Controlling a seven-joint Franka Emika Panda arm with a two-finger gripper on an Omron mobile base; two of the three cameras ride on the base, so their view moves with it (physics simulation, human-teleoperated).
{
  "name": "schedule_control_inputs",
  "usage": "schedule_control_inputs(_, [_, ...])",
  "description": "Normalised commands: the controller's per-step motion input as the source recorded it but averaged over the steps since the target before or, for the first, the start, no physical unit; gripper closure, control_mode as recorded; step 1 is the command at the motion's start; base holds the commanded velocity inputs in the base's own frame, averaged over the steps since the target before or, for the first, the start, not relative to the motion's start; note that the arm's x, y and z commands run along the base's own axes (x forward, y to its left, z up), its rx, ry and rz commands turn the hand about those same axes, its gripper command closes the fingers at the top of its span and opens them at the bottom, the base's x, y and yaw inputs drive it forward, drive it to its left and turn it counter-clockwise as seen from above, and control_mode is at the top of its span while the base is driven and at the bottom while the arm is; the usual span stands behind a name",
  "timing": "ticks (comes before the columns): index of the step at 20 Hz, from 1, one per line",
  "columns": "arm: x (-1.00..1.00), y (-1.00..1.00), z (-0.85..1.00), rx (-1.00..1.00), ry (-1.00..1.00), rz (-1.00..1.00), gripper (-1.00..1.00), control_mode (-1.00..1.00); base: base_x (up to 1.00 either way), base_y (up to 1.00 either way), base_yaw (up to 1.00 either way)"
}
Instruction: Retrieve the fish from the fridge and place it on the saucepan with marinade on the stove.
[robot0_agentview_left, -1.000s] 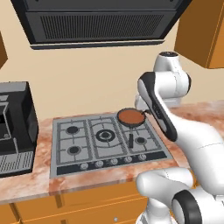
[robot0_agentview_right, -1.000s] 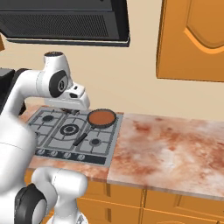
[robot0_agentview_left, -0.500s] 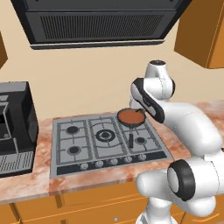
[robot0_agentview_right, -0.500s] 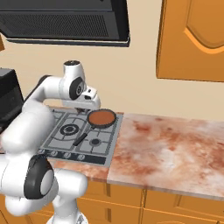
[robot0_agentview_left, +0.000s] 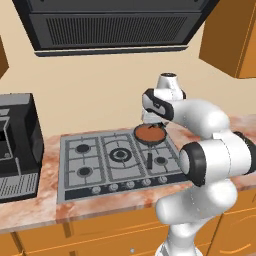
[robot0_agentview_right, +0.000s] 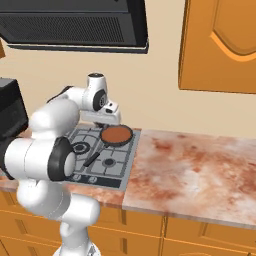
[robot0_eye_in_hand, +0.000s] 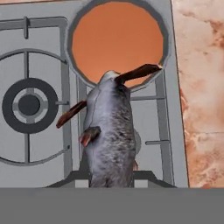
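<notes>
My gripper (robot0_eye_in_hand: 111, 175) is shut on the fish (robot0_eye_in_hand: 109, 135), a grey body with reddish-brown fins that sticks out toward the saucepan with marinade (robot0_eye_in_hand: 118, 41). The pan's reddish-brown contents show just past the fish's far end. In the left base view my gripper (robot0_agentview_left: 153, 123) hangs low over the back edge of the saucepan (robot0_agentview_left: 150, 134), which sits on the right rear burner of the stove (robot0_agentview_left: 85, 155). From the right I see the gripper (robot0_agentview_right: 107, 121) just left of the saucepan (robot0_agentview_right: 117, 134) on the stove (robot0_agentview_right: 112, 167). The fridge is out of view.
A black coffee machine (robot0_agentview_left: 15, 145) stands left of the cooktop. A dark range hood (robot0_agentview_left: 115, 25) hangs above it. Marble counter (robot0_agentview_right: 195, 165) runs to the right under wooden wall cabinets (robot0_agentview_right: 220, 45). The pan's black handle (robot0_agentview_left: 149, 159) points toward the front knobs.
The arm has stretched forward and down, carrying the hand with the fish from above the stove's right side to just over the saucepan. The jaws stayed shut.
</notes>
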Motion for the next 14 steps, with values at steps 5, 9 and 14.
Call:
schedule_control_inputs(5, [0.6,0.0,-0.35,0.0,0.11,0.0,1.0,-1.0,0.0,0.0,0.0])
schedule_control_inputs(9, [0.56,0.0,-0.41,0.0,0.05,0.0,1.0,-1.0,0.0,0.0,0.0])
schedule_control_inputs(14, [0.66,0.0,-0.39,-0.01,0.1,0.0,1.0,-1.0,0.0,0.0,0.0])
